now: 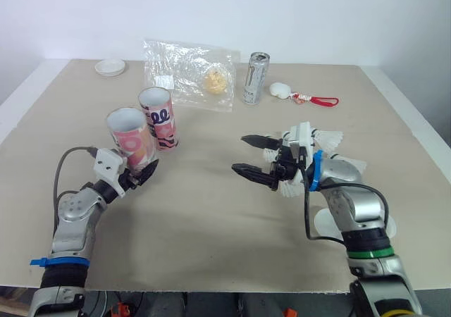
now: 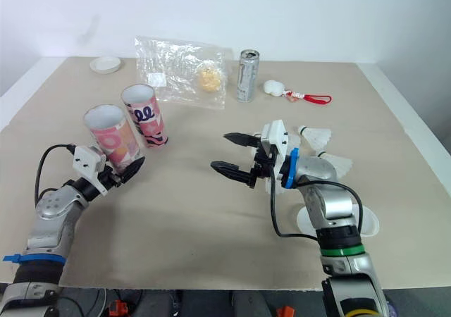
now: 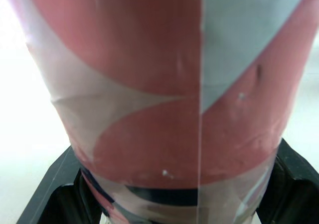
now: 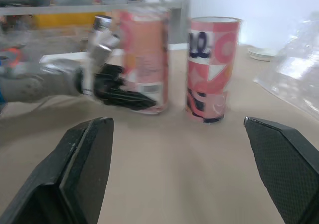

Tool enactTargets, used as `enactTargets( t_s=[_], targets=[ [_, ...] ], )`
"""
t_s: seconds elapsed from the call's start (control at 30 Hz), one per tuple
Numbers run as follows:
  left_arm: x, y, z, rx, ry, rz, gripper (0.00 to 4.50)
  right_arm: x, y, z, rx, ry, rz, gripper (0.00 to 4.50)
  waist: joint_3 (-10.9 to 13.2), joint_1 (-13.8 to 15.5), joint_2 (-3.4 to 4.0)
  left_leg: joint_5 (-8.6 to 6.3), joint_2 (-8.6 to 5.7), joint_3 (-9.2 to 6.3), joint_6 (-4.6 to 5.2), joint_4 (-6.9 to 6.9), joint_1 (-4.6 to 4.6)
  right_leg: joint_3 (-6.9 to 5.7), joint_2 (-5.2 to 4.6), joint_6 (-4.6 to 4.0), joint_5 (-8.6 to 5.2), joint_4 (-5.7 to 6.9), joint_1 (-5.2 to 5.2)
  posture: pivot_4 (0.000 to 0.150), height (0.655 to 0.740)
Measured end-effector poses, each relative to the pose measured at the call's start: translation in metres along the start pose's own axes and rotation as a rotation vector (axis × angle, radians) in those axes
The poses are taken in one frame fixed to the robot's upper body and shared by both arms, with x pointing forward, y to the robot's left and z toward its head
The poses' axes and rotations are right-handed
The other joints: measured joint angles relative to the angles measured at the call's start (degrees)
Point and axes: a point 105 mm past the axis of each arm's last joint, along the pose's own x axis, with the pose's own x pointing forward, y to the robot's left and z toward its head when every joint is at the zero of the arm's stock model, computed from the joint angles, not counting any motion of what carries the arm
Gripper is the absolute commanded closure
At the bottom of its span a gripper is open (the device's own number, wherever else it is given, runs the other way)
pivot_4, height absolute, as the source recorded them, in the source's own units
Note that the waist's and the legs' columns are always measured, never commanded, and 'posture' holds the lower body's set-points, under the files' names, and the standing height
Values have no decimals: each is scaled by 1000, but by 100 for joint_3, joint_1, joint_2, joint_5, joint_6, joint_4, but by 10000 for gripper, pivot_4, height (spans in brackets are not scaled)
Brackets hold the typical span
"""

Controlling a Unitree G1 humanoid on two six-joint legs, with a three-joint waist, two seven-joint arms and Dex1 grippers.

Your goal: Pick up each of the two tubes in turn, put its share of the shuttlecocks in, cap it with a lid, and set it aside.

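My left gripper is shut on the lower part of a pink patterned tube, open end up and leaning slightly. In the left wrist view the tube sits between both black fingers. The second tube stands upright just behind it on the table. My right gripper hovers open and empty at mid-table, pointing toward the tubes. White shuttlecocks lie beside and behind the right wrist, partly hidden by it. A white lid lies near the right forearm.
A small white lid sits at the back left. A clear plastic bag with a yellow item, a silver can and a white charm on a red lanyard line the back. The table edge runs close in front.
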Motion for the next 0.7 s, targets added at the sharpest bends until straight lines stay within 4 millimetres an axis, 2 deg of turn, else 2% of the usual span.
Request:
enactTargets(
  t_s=[0.03,0.1,0.2,0.3,0.47,0.53,0.63,0.7],
  targets=[
    [0,-8,2,9,2,-45,11710,-3,1,0,0,12,-22,0,1,-1,1,0,0,1,0,0,1,1,0,2,-2,0,0,1500,7400],
    [0,-36,2,49,45,-226,11710,-16,7,1,-1,54,-107,0,2,1,3,-1,0,4,-2,0,2,1,-2,5,-10,0,0,1500,7400],
    [2,-62,-2,69,94,-399,11710,-31,12,5,16,92,-232,0,4,0,7,-1,5,6,-1,0,7,-2,-1,-19,-25,1,0,1500,7400],
    [15,-73,6,124,123,-533,11710,-43,17,12,30,113,-366,0,5,24,8,6,5,5,9,3,3,-7,-1,-21,-22,2,2,1500,7400],
    [36,-94,20,236,174,-774,11710,-50,41,16,61,169,-491,0,4,-21,6,10,6,23,10,7,-1,0,-7,-19,-22,-2,0,1500,7400],
    [39,-96,22,264,195,-830,11710,-53,47,13,80,206,-524,0,5,-37,7,9,8,22,11,4,1,-2,-5,-21,-23,-1,-2,1500,7400],
    [48,-96,28,342,248,-947,11710,-69,55,-7,185,298,-662,0,3,-3,5,9,11,4,12,1,-5,-11,5,-24,-33,1,1,1500,7400],
    [49,-96,29,356,262,-969,11710,-71,56,-11,205,316,-684,0,3,-3,5,8,10,6,12,2,-5,-7,4,-23,-33,1,1,1500,7400]
  ],
)
